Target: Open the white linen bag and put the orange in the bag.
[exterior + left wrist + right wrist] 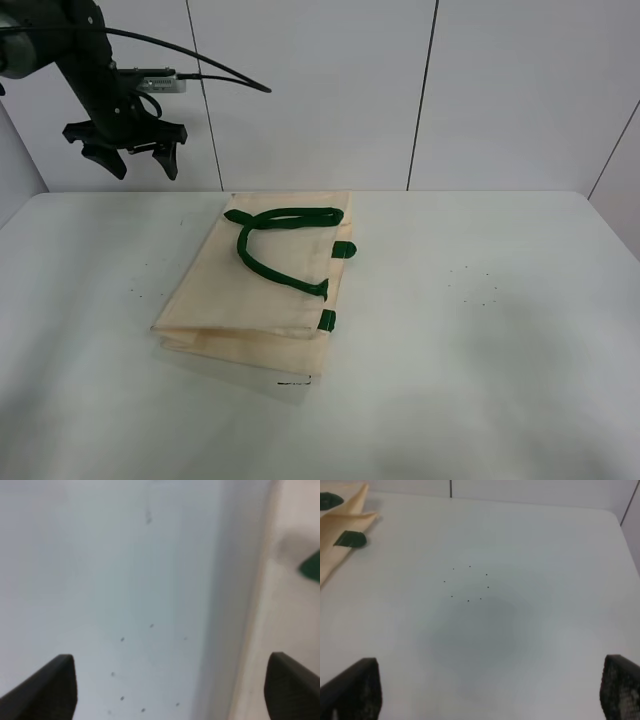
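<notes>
The white linen bag [265, 285] lies flat and folded on the white table [480, 330], its dark green handles [275, 245] on top. The orange is not in view. My left gripper [135, 162] hangs open and empty, high at the far left, above and behind the bag. In the left wrist view its fingertips [50, 685] frame bare table, with the bag's edge [290, 580] to one side. My right gripper [490, 695] is open and empty over bare table; a corner of the bag [340, 525] shows at the edge. The right arm does not show in the exterior view.
A white panelled wall [400, 90] stands behind the table. Small dark specks [475, 285] mark the tabletop right of the bag.
</notes>
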`<state>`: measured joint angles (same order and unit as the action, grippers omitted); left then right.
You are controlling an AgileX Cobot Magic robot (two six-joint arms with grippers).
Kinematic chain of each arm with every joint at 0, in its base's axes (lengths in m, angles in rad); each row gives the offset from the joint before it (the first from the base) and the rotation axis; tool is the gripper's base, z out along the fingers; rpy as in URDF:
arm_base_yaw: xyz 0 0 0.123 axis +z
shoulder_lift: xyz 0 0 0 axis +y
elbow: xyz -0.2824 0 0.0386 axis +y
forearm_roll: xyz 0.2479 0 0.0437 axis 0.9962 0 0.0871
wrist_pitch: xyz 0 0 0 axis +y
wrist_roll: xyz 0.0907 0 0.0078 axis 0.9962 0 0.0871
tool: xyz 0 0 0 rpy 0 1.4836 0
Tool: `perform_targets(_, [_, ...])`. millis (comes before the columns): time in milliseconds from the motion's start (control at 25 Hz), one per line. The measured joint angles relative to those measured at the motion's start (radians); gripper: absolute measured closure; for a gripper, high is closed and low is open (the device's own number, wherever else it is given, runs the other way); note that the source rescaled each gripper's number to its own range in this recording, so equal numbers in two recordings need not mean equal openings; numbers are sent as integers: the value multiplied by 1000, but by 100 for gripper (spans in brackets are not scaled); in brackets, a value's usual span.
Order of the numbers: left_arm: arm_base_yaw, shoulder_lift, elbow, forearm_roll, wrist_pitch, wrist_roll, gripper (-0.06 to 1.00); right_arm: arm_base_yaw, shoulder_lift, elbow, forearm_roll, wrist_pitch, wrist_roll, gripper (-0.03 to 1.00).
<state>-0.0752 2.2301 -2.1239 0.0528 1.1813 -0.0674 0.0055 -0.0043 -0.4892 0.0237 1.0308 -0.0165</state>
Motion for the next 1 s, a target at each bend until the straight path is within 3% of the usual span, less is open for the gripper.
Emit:
perform_targets(200, [10, -46, 118, 0, -1, 0, 2, 0, 0, 0, 0, 0, 0, -3])
perform_targets(480, [5, -290, 346, -1, -1, 0, 2, 0, 0, 0, 0, 0, 3, -3])
perform_targets(760, [-13, -640, 643, -8, 0, -1, 2, 0, 0, 0, 0, 0, 3, -3])
perform_targets(1000, [-13, -973, 989, -5, 0, -1, 2, 0, 0, 0, 0, 0, 3, -3])
